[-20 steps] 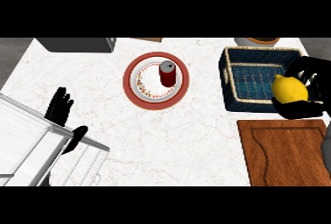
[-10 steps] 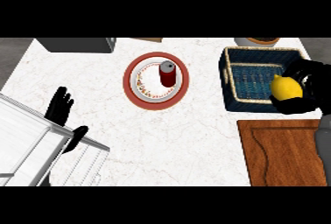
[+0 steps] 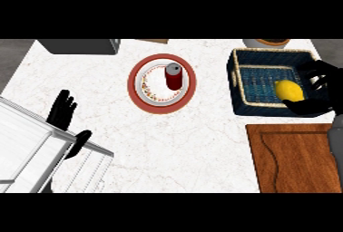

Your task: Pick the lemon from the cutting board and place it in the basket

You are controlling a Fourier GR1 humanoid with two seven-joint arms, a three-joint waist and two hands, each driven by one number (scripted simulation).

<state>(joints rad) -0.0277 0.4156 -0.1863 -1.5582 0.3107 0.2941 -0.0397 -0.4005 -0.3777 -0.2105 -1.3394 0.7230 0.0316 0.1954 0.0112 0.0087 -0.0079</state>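
White marble tabletop [image 3: 201, 149], lemon [image 3: 289, 90] over the basket [image 3: 242, 81] interior, right hand [image 3: 320, 90] opened, letting go of it, cutting board [image 3: 295, 158] just below, left hand [image 3: 64, 113] resting open at the left, plate [image 3: 161, 84] with red can [image 3: 173, 76].

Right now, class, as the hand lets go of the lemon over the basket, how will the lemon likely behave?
The lemon is rounded and smooth, so it would probably roll a little. The basket has raised walls, likely stopping it. The right hand curled round it before letting go, suggesting it is rigid enough to hold.
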